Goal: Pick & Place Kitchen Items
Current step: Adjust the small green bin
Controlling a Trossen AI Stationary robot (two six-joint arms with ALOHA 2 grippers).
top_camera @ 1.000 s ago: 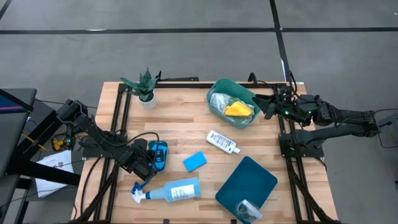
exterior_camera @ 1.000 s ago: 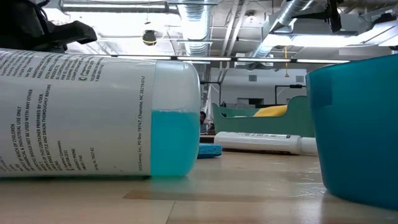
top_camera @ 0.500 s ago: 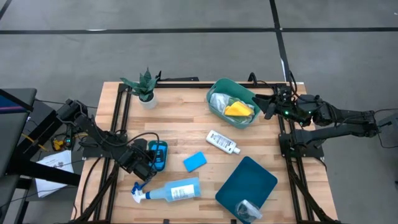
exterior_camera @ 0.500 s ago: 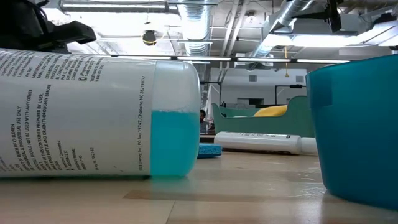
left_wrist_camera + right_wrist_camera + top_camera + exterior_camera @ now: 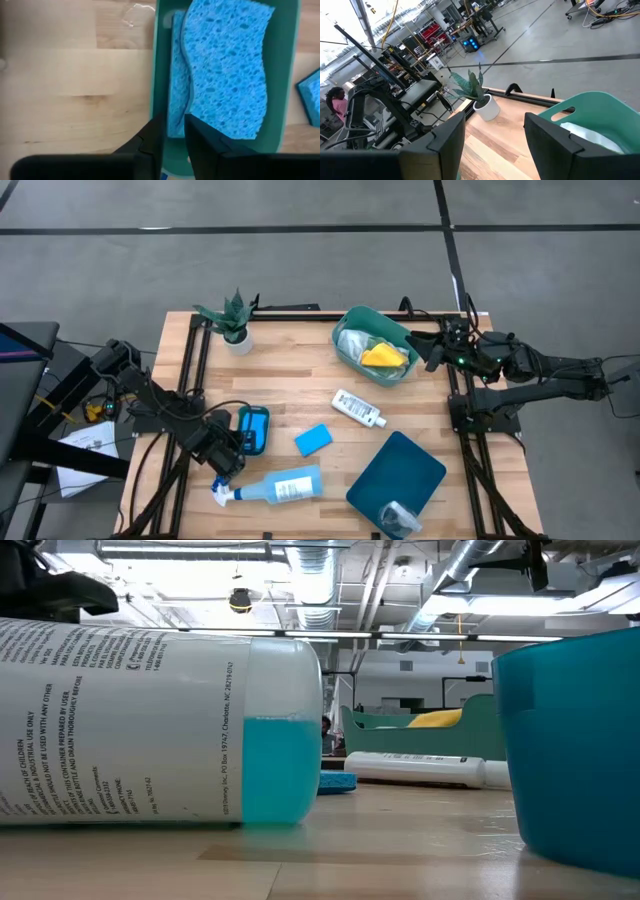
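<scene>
A blue sponge [image 5: 225, 70] lies in a small teal tray [image 5: 252, 442] at the table's left, with a second sponge edge [image 5: 176, 100] beside it. My left gripper [image 5: 228, 458] points down over the tray's near end, its fingers [image 5: 156, 136] a narrow gap apart. A loose blue sponge [image 5: 313, 439], a white bottle [image 5: 358, 408] and a pale-blue spray bottle [image 5: 272, 487] lie on their sides on the wood. My right gripper [image 5: 430, 348] hangs open and raised beside the teal tub [image 5: 352, 320], which holds white and yellow cloths [image 5: 385, 357]. My left gripper comes from above, slanting from the table's near left. Its two fingers stand close on either side of the sponge edge's near corner [image 5: 175, 126] by the tray's rim [image 5: 159, 90]. Whether they touch it, I cannot tell. Sponge and tray rest on the table.
A potted plant [image 5: 232, 320] stands at the far left. A dark teal lid [image 5: 400, 465] lies near the front right with a crinkled silver cup [image 5: 400, 517] on its near end. In the low view the spray bottle [image 5: 150, 725] fills the foreground.
My left gripper has shifted a little toward the table's near left corner, so more of the small tray with its sponge shows beside it. The tray has stayed where it was.
</scene>
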